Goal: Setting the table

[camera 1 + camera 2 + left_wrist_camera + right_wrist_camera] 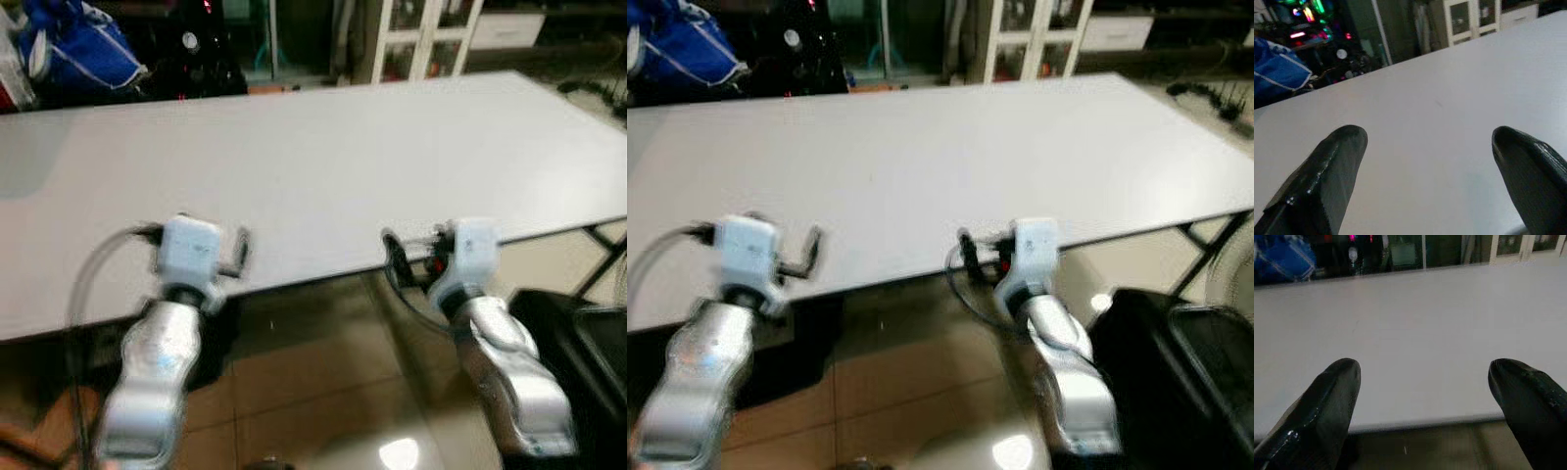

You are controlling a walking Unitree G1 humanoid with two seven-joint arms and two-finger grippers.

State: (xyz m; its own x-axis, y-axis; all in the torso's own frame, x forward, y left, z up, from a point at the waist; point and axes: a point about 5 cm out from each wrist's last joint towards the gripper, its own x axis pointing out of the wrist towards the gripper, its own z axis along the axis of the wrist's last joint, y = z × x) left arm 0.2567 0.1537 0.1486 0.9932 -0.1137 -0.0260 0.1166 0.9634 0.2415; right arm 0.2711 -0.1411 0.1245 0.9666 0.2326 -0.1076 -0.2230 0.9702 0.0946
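Both grippers at the near edge of the long white rectangular table (323, 166).

The left gripper (1427, 147) hangs over the table's near edge with its two black fingers (1334, 166) spread wide apart, grasping nothing. The right gripper (1422, 377) sits just short of that same edge, over the tan tiled floor (304, 382), fingers likewise released. Beyond the table's far edge stand a blue fabric bag (73, 49) and a white glass-door cabinet (426, 34). A black box-like object (1176, 382) sits beside the right arm, below the table's near edge.
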